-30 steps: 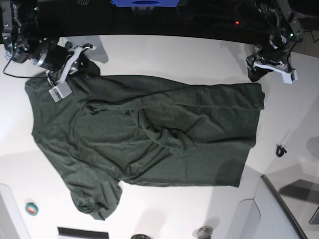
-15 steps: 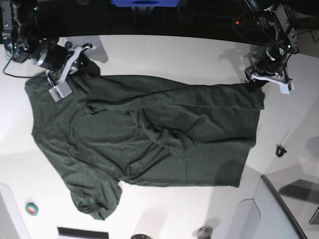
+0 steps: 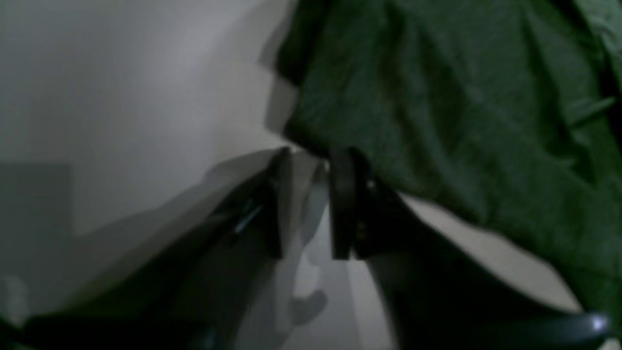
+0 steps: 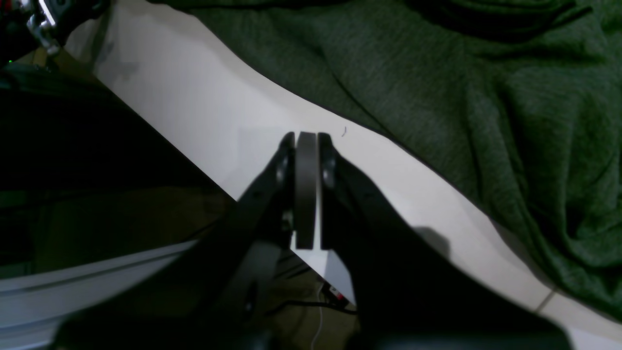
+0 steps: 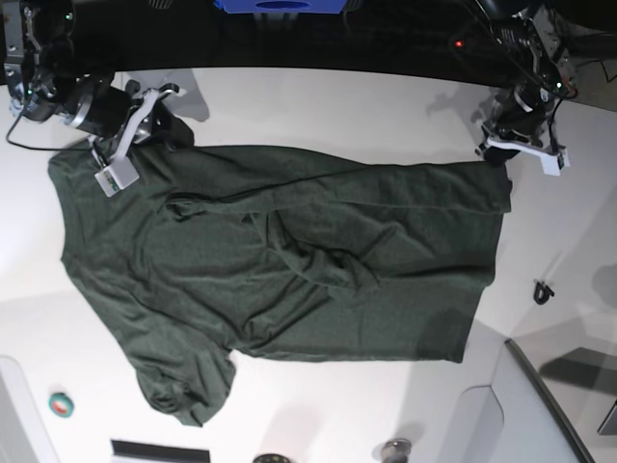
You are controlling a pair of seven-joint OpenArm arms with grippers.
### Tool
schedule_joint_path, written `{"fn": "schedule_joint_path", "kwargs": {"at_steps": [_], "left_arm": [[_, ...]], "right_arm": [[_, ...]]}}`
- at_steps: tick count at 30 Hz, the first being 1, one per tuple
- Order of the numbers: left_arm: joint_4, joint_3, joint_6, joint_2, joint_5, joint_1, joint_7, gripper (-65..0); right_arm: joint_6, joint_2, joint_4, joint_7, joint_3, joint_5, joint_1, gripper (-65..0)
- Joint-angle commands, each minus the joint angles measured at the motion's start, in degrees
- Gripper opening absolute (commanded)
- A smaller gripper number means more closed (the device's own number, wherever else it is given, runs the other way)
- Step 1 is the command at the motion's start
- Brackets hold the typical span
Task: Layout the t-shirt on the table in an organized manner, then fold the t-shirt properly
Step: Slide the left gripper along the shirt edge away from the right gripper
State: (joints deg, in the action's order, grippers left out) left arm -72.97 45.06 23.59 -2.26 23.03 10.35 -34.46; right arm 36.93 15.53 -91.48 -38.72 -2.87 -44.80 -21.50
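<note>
The dark green t-shirt lies spread on the white table, with wrinkles across its middle and one sleeve bunched at the lower left. My left gripper is at the shirt's top right corner. In the left wrist view its fingers stand a narrow gap apart, with the tips right at the shirt's hem and nothing between them. My right gripper is at the shirt's top left edge. In the right wrist view it is shut and empty over bare table beside the shirt.
A green tape roll lies at the lower left. A small black object lies right of the shirt. A grey bin stands at the lower right. The table's dark far edge runs behind both arms.
My left gripper came down to the shirt's top right corner and has shifted slightly since. The right arm and the shirt have not visibly moved.
</note>
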Motion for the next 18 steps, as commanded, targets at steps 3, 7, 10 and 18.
{"fn": "schedule_joint_path", "kwargs": {"at_steps": [3, 7, 10, 18], "left_arm": [[-2.06, 0.26, 0.1, -0.68, 0.49, 0.16, 0.48, -32.7], [-1.54, -0.18, 0.1, -1.56, 0.4, -0.28, 0.48, -16.3], [-0.48, -0.27, 0.1, -1.56, 0.31, -1.51, 0.48, -15.6], [1.28, -0.35, 0.1, -1.56, 0.31, -2.66, 0.48, -38.2]], "right_arm": [[0.66, 0.6, -0.87, 1.14, -0.33, -1.05, 0.18, -64.4], [0.66, 0.6, -0.87, 1.14, -0.33, -1.05, 0.27, -64.4], [0.66, 0.6, -0.87, 1.14, -0.33, -1.05, 0.27, -64.4], [0.66, 0.6, -0.87, 1.14, -0.33, -1.05, 0.18, -64.4]]}}
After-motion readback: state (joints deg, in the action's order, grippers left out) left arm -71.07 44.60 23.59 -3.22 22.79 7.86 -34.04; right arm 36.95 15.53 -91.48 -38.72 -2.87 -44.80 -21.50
